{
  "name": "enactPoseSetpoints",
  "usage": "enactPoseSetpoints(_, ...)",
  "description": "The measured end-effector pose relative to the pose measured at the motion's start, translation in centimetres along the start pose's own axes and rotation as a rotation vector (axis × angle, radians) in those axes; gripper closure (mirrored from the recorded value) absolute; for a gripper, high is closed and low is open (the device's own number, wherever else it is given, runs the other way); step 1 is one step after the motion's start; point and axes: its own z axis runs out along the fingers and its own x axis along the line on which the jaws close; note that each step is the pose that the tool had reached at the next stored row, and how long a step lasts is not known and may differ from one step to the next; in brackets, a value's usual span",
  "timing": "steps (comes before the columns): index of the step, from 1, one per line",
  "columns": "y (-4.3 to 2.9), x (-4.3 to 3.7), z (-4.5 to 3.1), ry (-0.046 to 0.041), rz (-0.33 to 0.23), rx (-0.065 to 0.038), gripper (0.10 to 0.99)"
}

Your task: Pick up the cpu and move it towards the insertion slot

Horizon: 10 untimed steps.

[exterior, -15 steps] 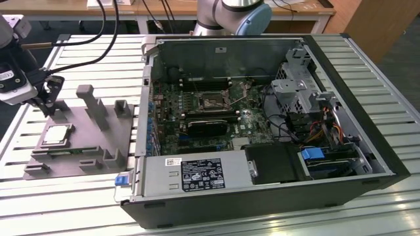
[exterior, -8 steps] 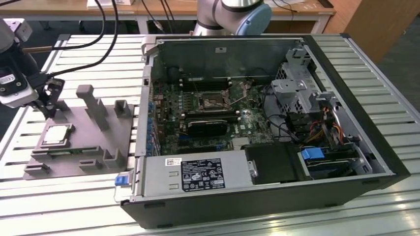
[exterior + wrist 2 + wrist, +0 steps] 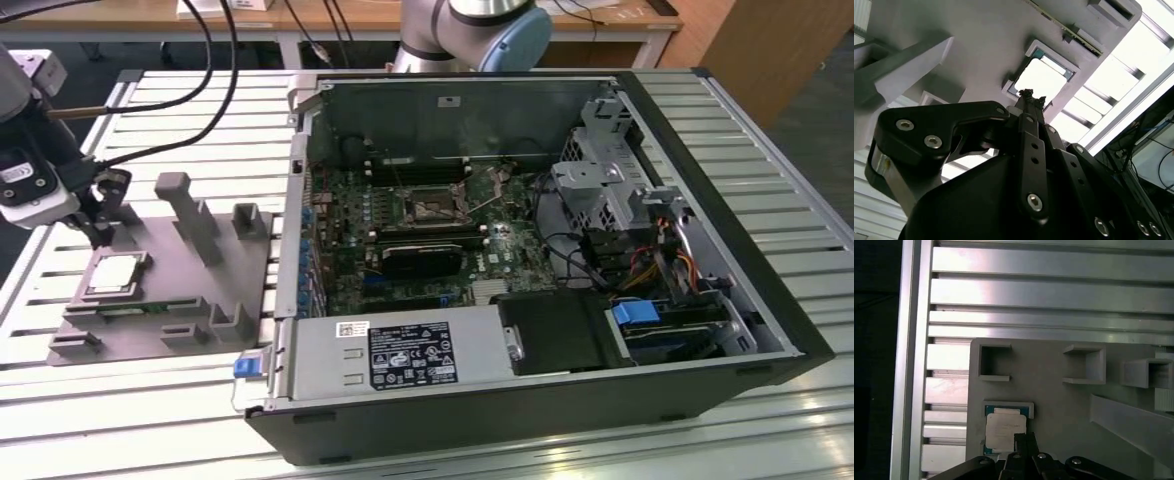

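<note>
The cpu (image 3: 114, 275) is a small silver square lying flat in a recess of the grey fixture plate (image 3: 187, 262) at the exterior view's left. My gripper (image 3: 96, 232) hangs just above the fixture's far edge, close to the chip. Both wrist views show the cpu (image 3: 1044, 80) (image 3: 1003, 426) a little beyond my gripper (image 3: 1029, 97) (image 3: 1024, 440), whose black fingers are pressed together with nothing between them. The insertion slot (image 3: 430, 208) is a silvery square socket on the green board inside the open computer case, well off toward the exterior view's right.
The open computer case (image 3: 747, 200) stands on a slatted aluminium table (image 3: 160, 410). Grey posts (image 3: 180, 205) rise from the fixture beside the chip. Inside the case sit a black block (image 3: 420, 262), a power supply (image 3: 400, 352) and drive cages (image 3: 607, 190).
</note>
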Motion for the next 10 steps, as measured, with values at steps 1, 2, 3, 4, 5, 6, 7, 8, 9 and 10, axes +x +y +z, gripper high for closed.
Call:
enactPoseSetpoints(1,0.0,0.07,0.16,-0.0001,0.0,0.0,0.984)
enactPoseSetpoints(2,-0.01,0.13,0.34,-0.0001,0.0,0.0,0.984)
enactPoseSetpoints(3,-0.01,0.2,0.52,-0.0002,0.0,0.0,0.984)
enactPoseSetpoints(4,-0.02,0.27,0.68,0.0,0.0,0.0,0.984)
enactPoseSetpoints(5,-0.03,0.35,0.84,0.0001,0.0,0.0,0.984)
enactPoseSetpoints(6,-0.03,0.43,0.99,0.0,0.0,0.0,0.984)
enactPoseSetpoints(7,-0.04,0.5,1.12,0.0,0.0,0.0,0.984)
enactPoseSetpoints(8,-0.05,0.57,1.27,0.0,0.0,0.0,0.984)
enactPoseSetpoints(9,-0.06,0.63,1.4,-0.0001,0.0,0.0,0.984)
enactPoseSetpoints(10,-0.07,0.69,1.52,0.0,0.0,0.0,0.984)
